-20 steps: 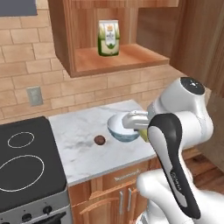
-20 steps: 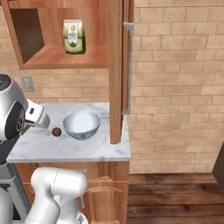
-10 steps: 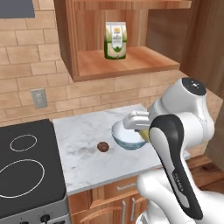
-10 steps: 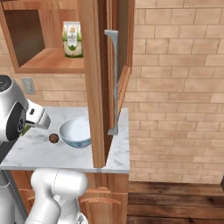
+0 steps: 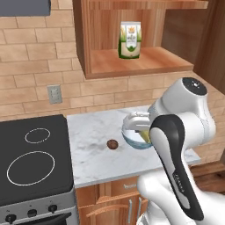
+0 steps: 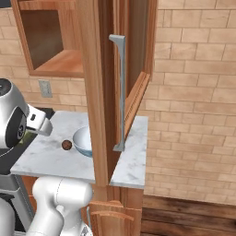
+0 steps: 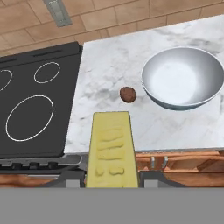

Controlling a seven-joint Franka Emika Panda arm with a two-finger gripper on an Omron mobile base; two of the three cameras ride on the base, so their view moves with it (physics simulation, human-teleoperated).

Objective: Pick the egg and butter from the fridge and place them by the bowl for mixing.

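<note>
Hand (image 7: 112,178) clamped on butter (image 7: 111,148), hovering over table (image 7: 131,52) edge.
Butter sits lengthwise between the fingers, sticking out ahead of the hand. Egg (image 7: 127,94), brown, lies on the table just past the butter tip, slightly right. Bowl (image 7: 183,78) further ahead-right of the hand, just beside the egg, not touching. Stove (image 7: 35,105) ahead-left. In the left base view bowl (image 5: 137,134) sits partly behind the arm, egg (image 5: 112,144) to its left.

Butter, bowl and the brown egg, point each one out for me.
butter (image 7: 109,151), hand view, middle of its top face
bowl (image 7: 183,81), hand view, inner bottom
egg (image 7: 127,94), hand view, centre of its shell
</note>
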